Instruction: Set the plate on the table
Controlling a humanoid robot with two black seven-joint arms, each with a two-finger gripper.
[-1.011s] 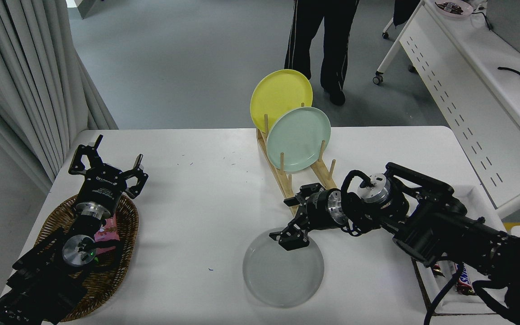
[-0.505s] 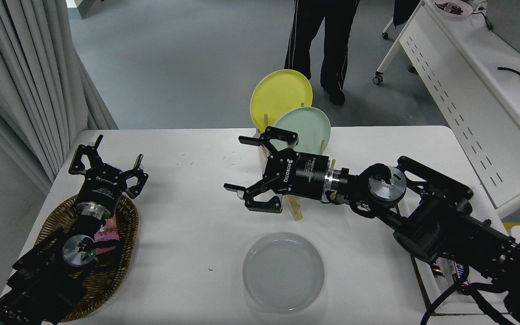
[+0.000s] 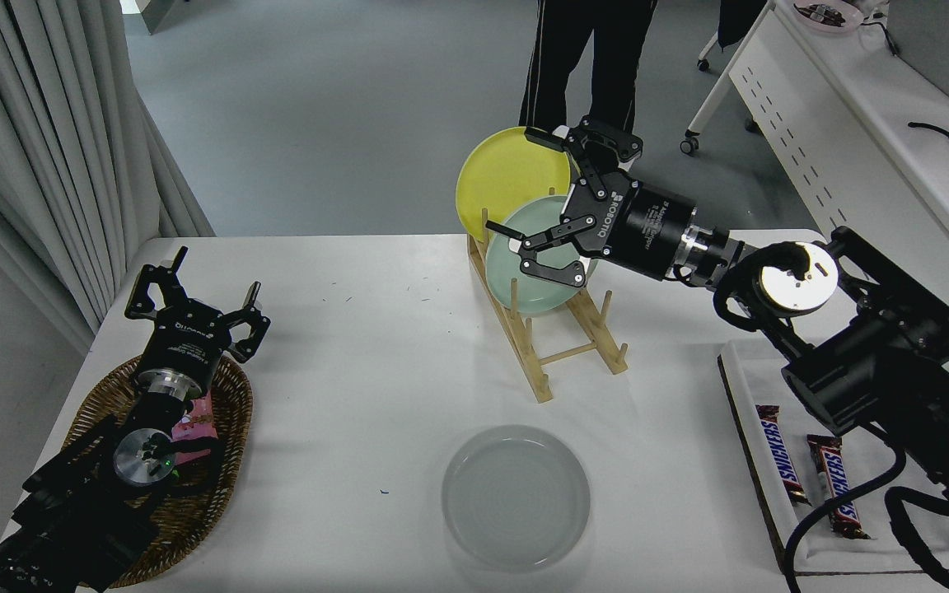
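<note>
The light grey plate (image 3: 516,496) lies flat on the white table (image 3: 376,395) near its front edge, apart from both grippers. My right gripper (image 3: 528,185) is open and empty, raised high at the back. It hovers in front of the yellow plate (image 3: 501,177) and the mint green plate (image 3: 536,280), which stand upright in the wooden rack (image 3: 561,350). My left gripper (image 3: 194,288) is open and parked at the lower left above a wicker basket (image 3: 211,486).
A person's legs (image 3: 586,74) stand behind the table. A white tray (image 3: 759,494) with two chocolate bars (image 3: 779,453) sits at the right front. A white perforated-panel desk (image 3: 853,165) is at the far right. The basket holds a pink packet (image 3: 194,424).
My right gripper left the grey plate lying on the table and rose back and to the right, up to the plates in the rack. The left arm has not moved.
</note>
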